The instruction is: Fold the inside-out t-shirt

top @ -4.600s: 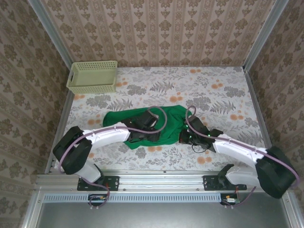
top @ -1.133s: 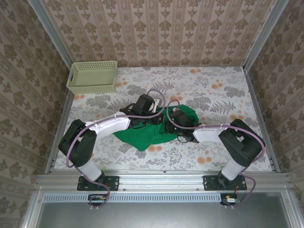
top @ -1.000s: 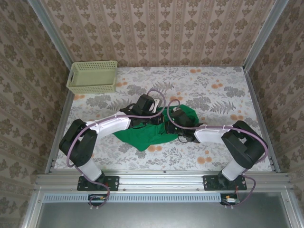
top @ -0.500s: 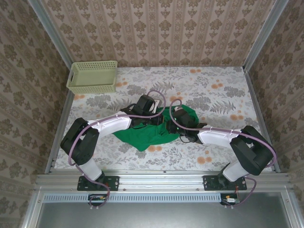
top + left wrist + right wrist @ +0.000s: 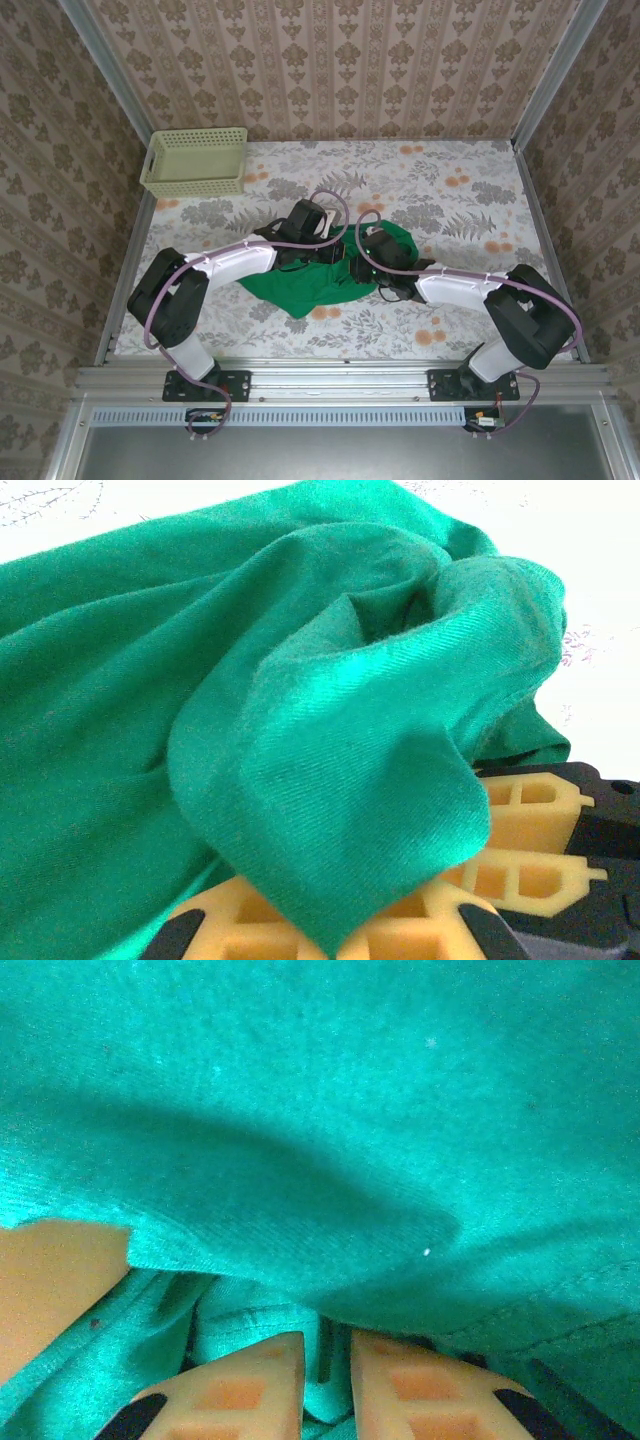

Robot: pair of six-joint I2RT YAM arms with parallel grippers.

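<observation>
The left arm [image 5: 235, 262] is reaching from its base at the near left corner, bending up and to the right across the table [image 5: 470, 210], with its wrist over the middle. The right arm [image 5: 455, 288] is stretching left from the near right corner, low over the table, so the two wrists are meeting just beside each other. The inside-out t-shirt [image 5: 300, 285] is lying bunched in the middle of the table under both wrists, spreading nearer and to the left, with a smaller lump showing to the far right of them.

In the left wrist view, the left gripper [image 5: 385, 920] is pinching closed on a fold of the shirt, and the cloth is draping over its yellow fingers [image 5: 520, 840]. In the right wrist view, the right gripper [image 5: 327, 1375] is standing almost closed, with a thin bit of green cloth showing in the narrow gap, and more cloth is hanging across just ahead of it.

A pale basket [image 5: 195, 160] is sitting at the far left corner, well apart from the shirt.
</observation>
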